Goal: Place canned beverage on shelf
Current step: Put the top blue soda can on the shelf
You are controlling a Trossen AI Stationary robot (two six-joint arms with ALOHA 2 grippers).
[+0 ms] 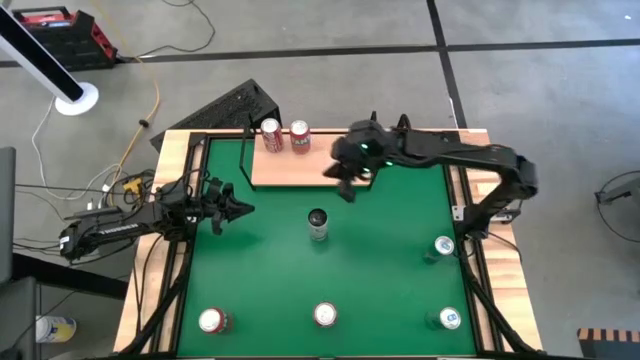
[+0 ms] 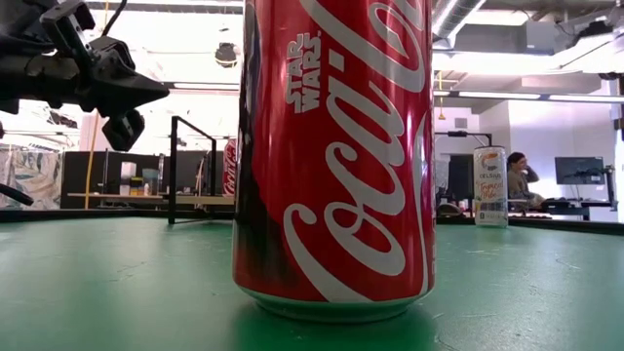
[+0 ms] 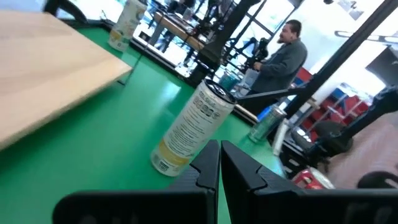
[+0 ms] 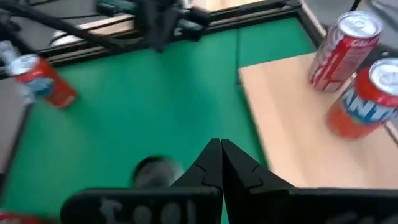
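The shelf, a light-wood board, lies at the table's far middle, and a red can and an orange can stand on its far left part. A slim white-and-yellow can stands upright on the green felt at the table's centre. My right gripper hangs shut and empty above the shelf's near edge, tipped downward. In its wrist view the shut fingers point at the felt beside the shelf. My left gripper stays shut and level at the table's left, pointing toward the slim can.
More cans stand on the felt: one at the right and three along the near edge, at left, middle and right. The middle one, a red cola can, fills the low view. A black frame post rises at the shelf's left end. A person sits beyond the table.
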